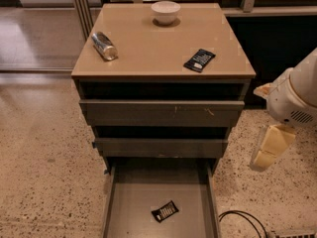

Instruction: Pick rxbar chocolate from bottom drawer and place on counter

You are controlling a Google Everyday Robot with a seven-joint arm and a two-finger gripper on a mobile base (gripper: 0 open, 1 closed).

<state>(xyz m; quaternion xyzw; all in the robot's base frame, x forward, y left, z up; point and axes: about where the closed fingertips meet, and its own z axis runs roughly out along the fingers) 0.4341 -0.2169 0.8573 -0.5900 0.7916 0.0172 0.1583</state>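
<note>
Underfoot: speckled beige terrazzo floor [44, 172] on both sides of the cabinet [124, 114]; at 10 o'clock of the view it meets a smoother, glossy tan strip past a dark threshold line
Backdrop: dark panels and pale metal uprights along the far edge, from 12 to 2 o'clock
Top surface: the counter [148, 53], glossy tan, square, thin-edged; soft reflections across it
Resting there: a white bowl [165, 11] at 12 o'clock by the back edge; a silver can [104, 45] on its side at 9 o'clock; a dark snack bar [199, 60] with a white patch at 3 o'clock; all three well apart
Upper tiers: top drawer [198, 114] and middle drawer [161, 147] each out a little; dark gaps above their grey-brown fronts
Lowest tier: the bottom drawer [131, 207] pulled far out toward 6 o'clock; smooth grey inside
Task item: the rxbar chocolate [164, 211] lies flat on that drawer's floor, near its middle, tilted, touching no wall; white lettering up
Claw: the cream gripper [270, 150] hangs at 4 o'clock, beside the cabinet's right side, below the white arm [297, 90]; well apart from the bar; fully open
Stray: a black cable [242, 218] loops on the floor at 5 o'clock
</note>
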